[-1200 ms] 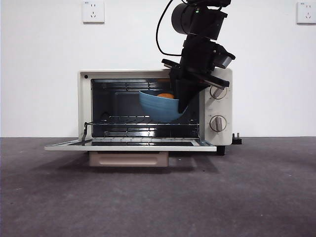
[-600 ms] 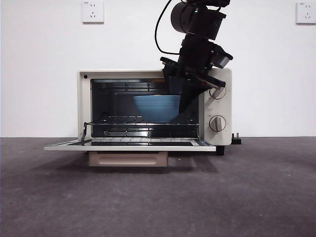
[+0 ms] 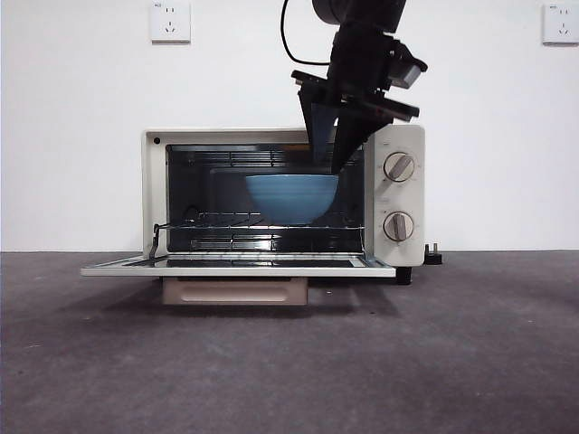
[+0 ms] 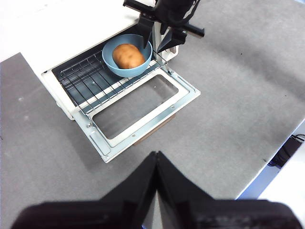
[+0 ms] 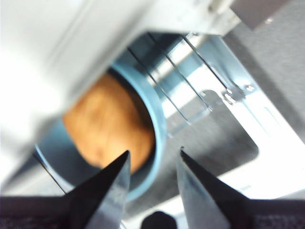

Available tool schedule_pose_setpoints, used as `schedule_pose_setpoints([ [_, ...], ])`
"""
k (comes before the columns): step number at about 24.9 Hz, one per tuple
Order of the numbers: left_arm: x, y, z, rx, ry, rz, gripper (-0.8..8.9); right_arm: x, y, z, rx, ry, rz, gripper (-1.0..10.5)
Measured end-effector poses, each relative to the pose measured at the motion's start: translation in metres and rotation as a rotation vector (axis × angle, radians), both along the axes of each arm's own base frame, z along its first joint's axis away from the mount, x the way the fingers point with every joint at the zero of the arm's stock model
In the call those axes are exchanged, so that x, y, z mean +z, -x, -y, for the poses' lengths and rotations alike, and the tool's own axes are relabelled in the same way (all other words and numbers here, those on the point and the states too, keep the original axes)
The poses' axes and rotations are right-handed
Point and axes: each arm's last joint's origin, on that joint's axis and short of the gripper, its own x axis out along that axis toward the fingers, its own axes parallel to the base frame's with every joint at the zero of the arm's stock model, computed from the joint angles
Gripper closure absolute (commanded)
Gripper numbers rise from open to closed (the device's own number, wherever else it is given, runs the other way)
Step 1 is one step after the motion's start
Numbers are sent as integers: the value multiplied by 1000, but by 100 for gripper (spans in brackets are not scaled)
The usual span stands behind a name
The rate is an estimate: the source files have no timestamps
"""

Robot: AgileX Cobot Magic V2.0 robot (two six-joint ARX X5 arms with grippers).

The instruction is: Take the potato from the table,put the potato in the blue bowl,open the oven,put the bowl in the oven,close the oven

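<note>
A: Right pincer [image 3: 327,169] is spread open just above the bowl [image 3: 291,197], gripping nothing. Left pincer [image 4: 156,164] hangs back, pinched closed.

B: So potato [image 4: 127,55] is in the bowl on the oven [image 3: 271,136] rack. Only the door [image 3: 237,268] left to close.

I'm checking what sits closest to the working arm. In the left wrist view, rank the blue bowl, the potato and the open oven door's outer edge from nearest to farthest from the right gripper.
From the right gripper:
1. Blue bowl, rim right beside it.
2. Potato, inside the bowl.
3. Oven door outer edge, farthest out.
</note>
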Motion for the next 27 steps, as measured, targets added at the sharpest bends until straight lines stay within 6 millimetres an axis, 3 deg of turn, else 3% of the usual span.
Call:
schedule_pose_setpoints([
  [7, 0, -1, 1, 7, -6, 1, 819, 47, 15, 0, 215, 170, 145, 790],
  [13, -3, -14, 7, 63, -58, -11, 819, 92, 41, -9, 428, 341, 342, 793],
  [15, -5, -20, 12, 85, -82, -20, 819, 108, 56, -13, 506, 363, 410, 815],
  [18, -8, -30, 19, 87, -103, -49, 819, 132, 82, -16, 591, 442, 511, 966],
  [21, -13, -42, 27, 94, -126, -81, 819, 155, 108, -13, 657, 528, 609, 958],
  [27, -22, -69, 34, 129, -137, -151, 822, 197, 160, 3, 773, 534, 774, 958],
])
